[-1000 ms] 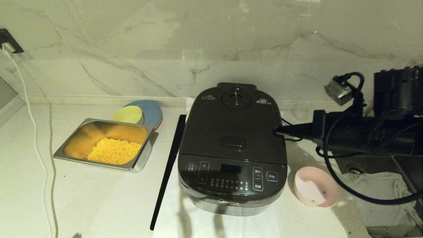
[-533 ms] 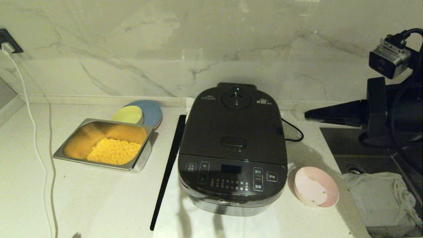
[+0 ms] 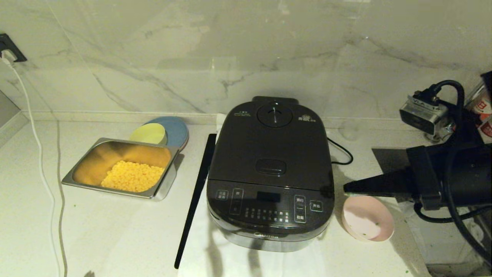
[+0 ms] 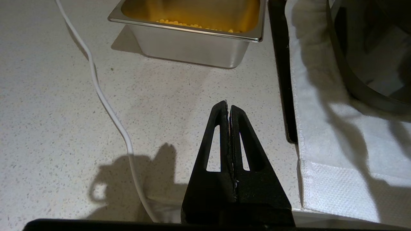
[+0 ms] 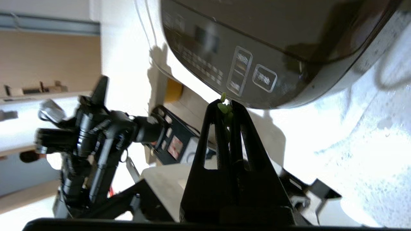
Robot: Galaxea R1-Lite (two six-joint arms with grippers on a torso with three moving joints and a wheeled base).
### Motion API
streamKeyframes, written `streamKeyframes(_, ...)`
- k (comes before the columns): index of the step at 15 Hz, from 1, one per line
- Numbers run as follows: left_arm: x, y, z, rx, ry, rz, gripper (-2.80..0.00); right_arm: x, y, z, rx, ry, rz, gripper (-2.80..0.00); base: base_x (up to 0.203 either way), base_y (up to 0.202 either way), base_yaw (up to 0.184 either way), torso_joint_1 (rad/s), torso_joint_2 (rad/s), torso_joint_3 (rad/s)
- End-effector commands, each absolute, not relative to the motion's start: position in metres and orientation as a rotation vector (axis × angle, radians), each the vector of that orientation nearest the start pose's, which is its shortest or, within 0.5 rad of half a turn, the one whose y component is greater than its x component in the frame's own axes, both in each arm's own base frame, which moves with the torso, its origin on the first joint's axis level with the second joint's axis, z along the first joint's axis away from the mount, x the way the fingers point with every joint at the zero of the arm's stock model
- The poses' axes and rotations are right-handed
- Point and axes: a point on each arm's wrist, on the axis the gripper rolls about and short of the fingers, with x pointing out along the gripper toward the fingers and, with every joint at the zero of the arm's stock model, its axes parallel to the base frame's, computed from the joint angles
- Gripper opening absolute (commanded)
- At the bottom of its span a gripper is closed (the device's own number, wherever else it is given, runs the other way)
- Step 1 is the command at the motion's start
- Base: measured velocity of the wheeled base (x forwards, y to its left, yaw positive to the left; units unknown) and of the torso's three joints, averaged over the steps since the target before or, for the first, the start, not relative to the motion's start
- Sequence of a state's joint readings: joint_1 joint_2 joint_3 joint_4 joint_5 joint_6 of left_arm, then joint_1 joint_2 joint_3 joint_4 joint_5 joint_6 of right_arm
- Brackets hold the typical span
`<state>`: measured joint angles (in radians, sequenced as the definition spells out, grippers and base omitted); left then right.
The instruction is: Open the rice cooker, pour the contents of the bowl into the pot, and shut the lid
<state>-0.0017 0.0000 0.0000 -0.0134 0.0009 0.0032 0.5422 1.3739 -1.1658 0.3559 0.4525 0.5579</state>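
On the left of the pale speckled tabletop, a steel tray of corn is seen. The left pincer is parked near it, jaws pressed together, empty. At centre the rice cooker is found, its lid down; it is judged heavy and stable. To its right lies the bowl, nearly emptied, light and slippery, best pinched at the rim. The right pincer hangs just above it, closed, with green bits stuck at the tips. Marble walling stands behind.
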Motion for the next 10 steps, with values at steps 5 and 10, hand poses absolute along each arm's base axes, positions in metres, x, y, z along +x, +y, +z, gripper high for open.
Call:
streamKeyframes(5, -0.022, 0.0, 0.074, 0.003, -0.005, 0.0, -2.8, 0.189, 0.133, 0.26, 0.455, 0.924, 0.765, -2.8, 0.0, 0.0, 0.0, 0.0, 0.0, 0.0)
streamKeyframes(10, -0.022, 0.0, 0.074, 0.003, -0.006, 0.0, -2.8, 0.197, 0.137, 0.256, 0.462, 0.91, 0.767, -2.8, 0.0, 0.0, 0.0, 0.0, 0.0, 0.0)
